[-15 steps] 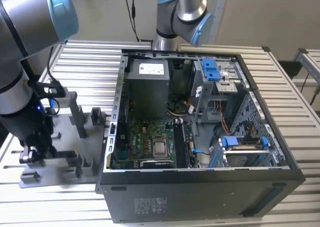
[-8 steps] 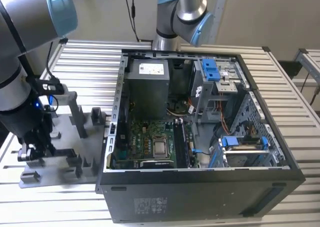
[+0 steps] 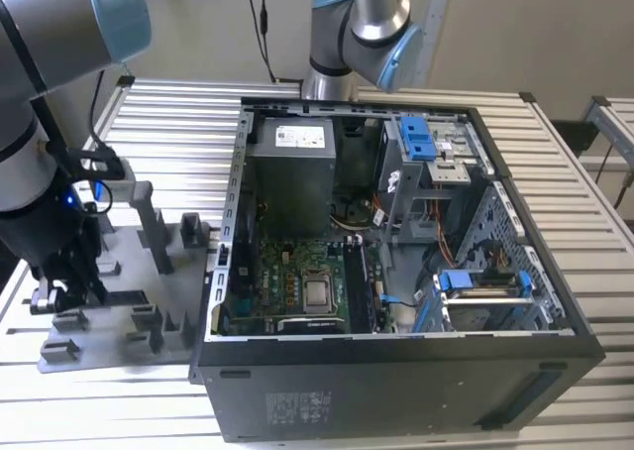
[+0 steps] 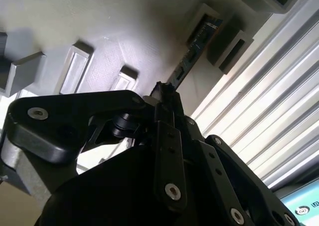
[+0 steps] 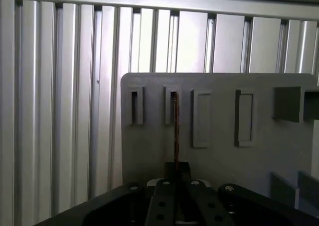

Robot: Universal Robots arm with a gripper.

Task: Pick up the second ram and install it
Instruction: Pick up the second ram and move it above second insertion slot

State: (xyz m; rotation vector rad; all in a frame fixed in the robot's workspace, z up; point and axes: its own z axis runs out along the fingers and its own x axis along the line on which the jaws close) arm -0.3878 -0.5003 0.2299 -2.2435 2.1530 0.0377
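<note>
The claw [image 4: 163, 88] is closing almost fully on the near end of the second ram [image 4: 197, 49], which is standing on edge in a slot of the grey holder tray [image 5: 149, 136] on the table [image 5: 60, 111]. Judged light, stiff and fragile, the stick is best held by its flat faces.

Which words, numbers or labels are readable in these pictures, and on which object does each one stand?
Nothing can be read reliably.
White label on the grey power supply box: too small.
Pale print on the computer case outer wall: blurred.
Screen corner in the second wrist view: cut off, unreadable.
Memory stick: no legible print.
</note>
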